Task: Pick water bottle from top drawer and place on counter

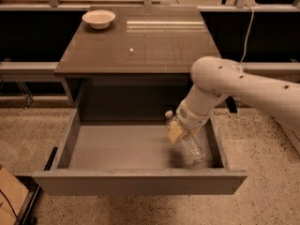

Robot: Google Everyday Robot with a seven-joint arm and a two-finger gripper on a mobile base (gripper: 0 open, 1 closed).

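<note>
The water bottle [191, 149] is clear, with its white cap pointing up and back. It hangs tilted in the right part of the open top drawer [117, 149]. My gripper [177, 133] reaches down from the white arm on the right and is shut on the bottle's upper part, its yellowish fingers [175, 135] across it. The bottle's base is near the drawer floor; I cannot tell whether it touches. The glossy brown-grey counter [154, 50] lies above and behind the drawer.
A white bowl [99, 18] stands at the counter's back left corner. The drawer's grey front panel [136, 183] juts toward me over the speckled floor [262, 144]. Dark shelving and metal rails run behind the cabinet. A brown box corner [8, 196] is at the lower left.
</note>
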